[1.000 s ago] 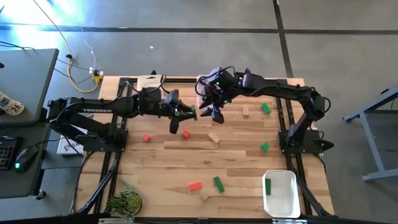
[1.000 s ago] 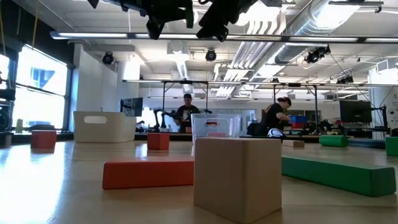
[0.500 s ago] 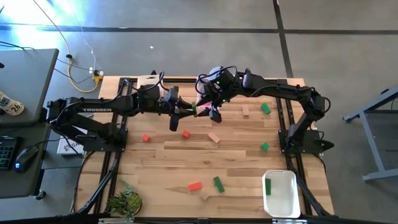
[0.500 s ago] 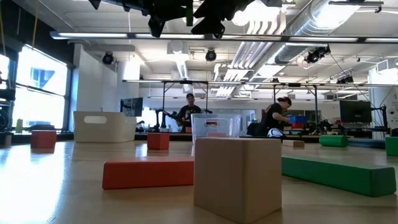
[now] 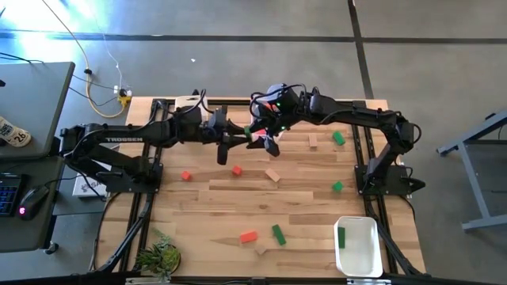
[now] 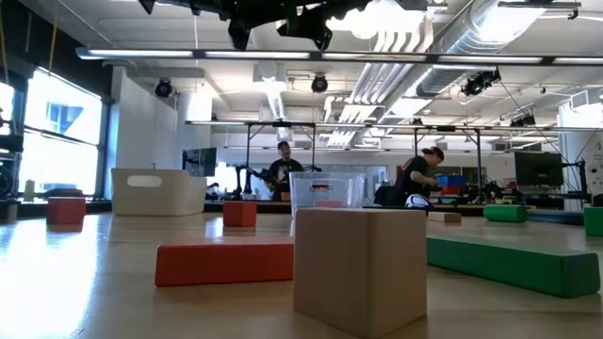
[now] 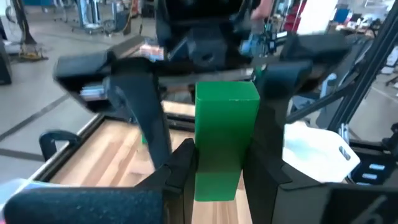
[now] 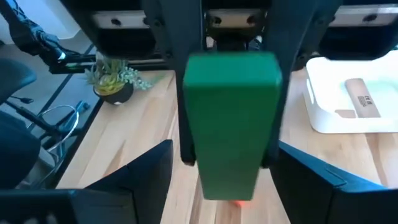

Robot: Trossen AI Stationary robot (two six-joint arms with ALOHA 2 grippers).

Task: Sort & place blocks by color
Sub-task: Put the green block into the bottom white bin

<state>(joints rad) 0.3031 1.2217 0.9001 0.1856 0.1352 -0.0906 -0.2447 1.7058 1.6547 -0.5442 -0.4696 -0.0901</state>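
- Here, close to the low camera, a pale wood cube (image 6: pixel 363 268) sits between a red bar (image 6: pixel 224 262) and a green bar (image 6: pixel 513 262).
- Mid-table, the left gripper (image 5: pixel 234 138) clamps a green block (image 7: pixel 225 140) aloft.
- The right gripper (image 5: pixel 264 136) faces it, fingers spread wide either side of that block.
- Beyond, a white bin (image 6: pixel 158 191) stands.

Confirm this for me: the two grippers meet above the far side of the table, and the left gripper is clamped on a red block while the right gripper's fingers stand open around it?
Not quite: the block is green, not red, as the left wrist view shows. The rest holds: the left gripper is clamped on it, and the right gripper stands open around it.
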